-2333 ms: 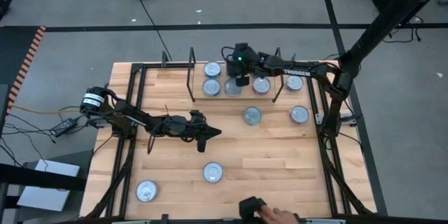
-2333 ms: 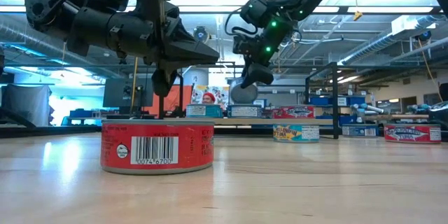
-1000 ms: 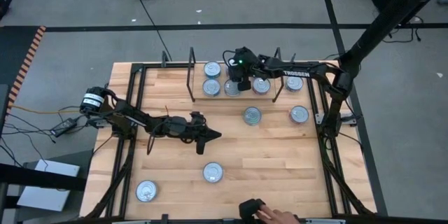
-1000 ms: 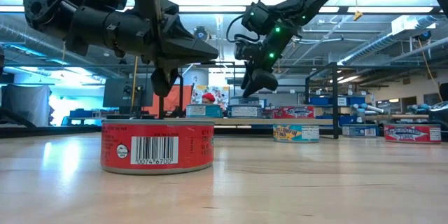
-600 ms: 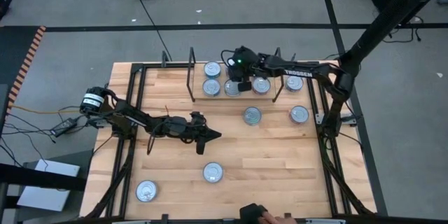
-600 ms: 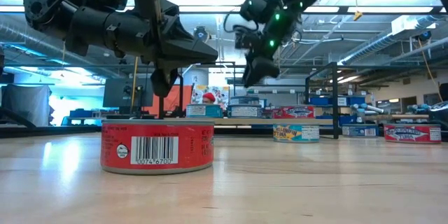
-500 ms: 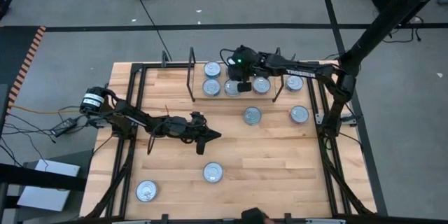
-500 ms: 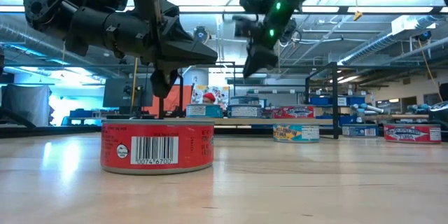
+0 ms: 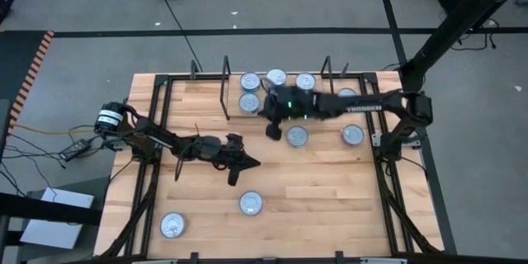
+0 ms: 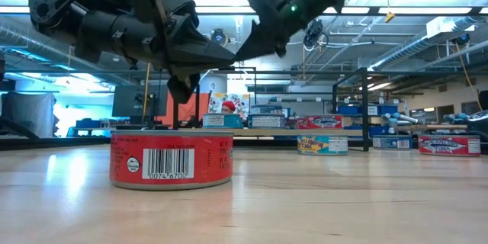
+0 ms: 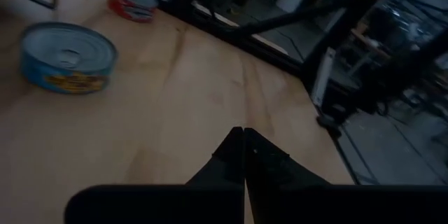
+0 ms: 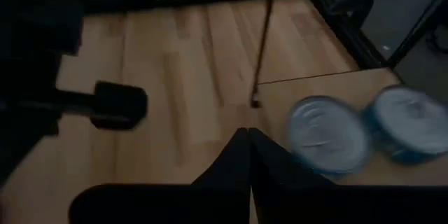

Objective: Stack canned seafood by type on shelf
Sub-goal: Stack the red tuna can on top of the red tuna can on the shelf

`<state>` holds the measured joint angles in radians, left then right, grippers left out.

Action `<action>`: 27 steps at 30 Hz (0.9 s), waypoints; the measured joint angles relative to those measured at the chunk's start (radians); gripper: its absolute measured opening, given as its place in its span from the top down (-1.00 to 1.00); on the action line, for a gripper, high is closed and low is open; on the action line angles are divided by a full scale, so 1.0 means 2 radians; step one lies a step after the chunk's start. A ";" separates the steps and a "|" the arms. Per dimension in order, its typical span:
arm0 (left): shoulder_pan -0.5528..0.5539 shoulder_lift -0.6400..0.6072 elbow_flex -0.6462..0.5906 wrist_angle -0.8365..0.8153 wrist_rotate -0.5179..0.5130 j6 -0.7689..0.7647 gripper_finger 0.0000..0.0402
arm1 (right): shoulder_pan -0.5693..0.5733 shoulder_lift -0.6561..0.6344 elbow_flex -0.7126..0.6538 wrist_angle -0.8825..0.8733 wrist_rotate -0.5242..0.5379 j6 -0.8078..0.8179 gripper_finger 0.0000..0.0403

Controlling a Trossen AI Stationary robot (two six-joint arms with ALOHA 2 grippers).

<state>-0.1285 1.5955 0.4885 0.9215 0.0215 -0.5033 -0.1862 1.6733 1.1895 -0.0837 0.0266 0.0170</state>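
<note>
Right wrist view shows the right arm's own fingers pressed together to a single point with nothing between them, aimed down at bare wood, with two silver-lidded tins off to one side beside a thin black upright. From overhead, the right gripper hangs over the worktop just in front of the shelf, close beside a loose can. The left gripper waits near mid-worktop, its fingers likewise closed and empty; a blue-labelled tin and a red one lie ahead of it.

Six tins already sit between the two black uprights at the far edge. Still loose are the one by the right gripper, two more towards the right edge, and two near the front. In the low view the nearest is a red-labelled can.

The step in hand looks like fetching the next can, probably the one beside the right gripper. To do it well, the fingers should spread before descending, since they would only knock the lid as they stand now. They should come straight down over the tin's centre, straddle the sides rather than the rim, and close low on the wall, because these tins are shallow and slick. The label colour should be checked first so it goes on the matching pile.
</note>
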 joint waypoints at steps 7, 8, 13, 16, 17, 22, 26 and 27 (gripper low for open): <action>0.018 0.000 0.000 0.000 0.082 0.014 0.98 | 0.098 0.000 -0.087 0.117 0.130 0.101 0.98; 0.021 0.000 0.000 0.000 0.093 0.015 0.98 | 0.112 0.000 -0.088 0.116 0.149 0.109 0.98; 0.030 0.000 0.000 0.000 0.133 0.014 0.98 | 0.168 -0.007 -0.088 0.103 0.198 0.156 0.98; 0.031 0.000 0.000 0.000 0.134 0.014 0.98 | 0.196 -0.029 -0.088 0.068 0.213 0.196 0.99; 0.031 0.000 0.000 -0.002 0.132 0.015 0.98 | 0.205 -0.038 -0.088 0.052 0.215 0.204 0.99; 0.032 0.000 0.000 -0.041 0.117 0.038 0.98 | 0.235 -0.089 -0.088 -0.055 0.212 0.227 0.99; 0.031 0.000 0.000 -0.082 0.104 0.067 0.98 | 0.240 -0.130 -0.088 -0.146 0.163 0.226 0.99; 0.031 0.000 0.000 -0.090 0.100 0.067 0.98 | 0.240 -0.140 -0.088 -0.169 0.143 0.223 0.99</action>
<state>-0.0658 1.5948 0.4885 0.7407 0.2211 -0.3687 0.2930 1.3941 1.0134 -0.4208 0.3134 0.4625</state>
